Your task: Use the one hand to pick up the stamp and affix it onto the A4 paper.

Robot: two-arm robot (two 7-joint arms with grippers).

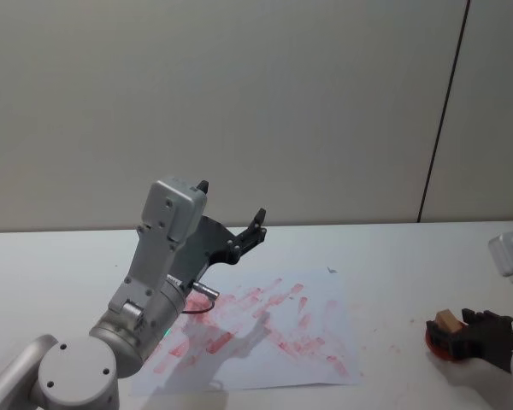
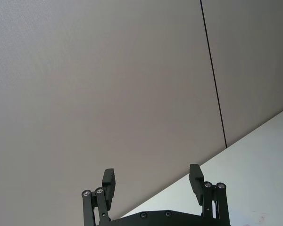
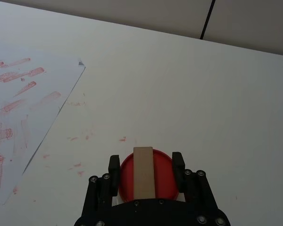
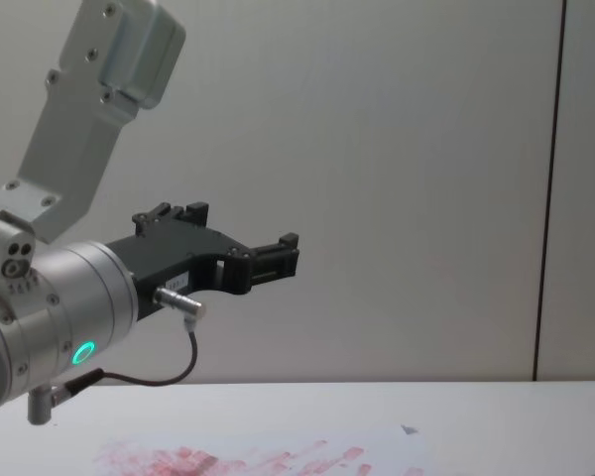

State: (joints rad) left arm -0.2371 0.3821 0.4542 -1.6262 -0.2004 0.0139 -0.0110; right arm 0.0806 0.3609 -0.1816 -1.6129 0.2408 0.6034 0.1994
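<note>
The stamp (image 1: 449, 322), a small light-brown wooden block (image 3: 144, 172), stands on a round red ink pad (image 3: 164, 181) at the table's right front. My right gripper (image 3: 145, 161) is low over the pad, open, one dark finger on either side of the stamp with a gap to each. In the head view that right gripper (image 1: 472, 336) sits at the lower right corner. The A4 paper (image 1: 274, 329), white with red-pink smears (image 3: 16, 106), lies at the table's middle, left of the pad. My left gripper (image 1: 231, 203) hangs open and empty, high above the paper's left part (image 4: 278, 461).
The white table (image 1: 393, 256) carries faint red specks (image 3: 80, 139) between paper and pad. A grey wall with a dark vertical seam (image 1: 440, 128) stands behind. The raised left arm's silver body (image 4: 50, 307) with a green ring light looms at the near left.
</note>
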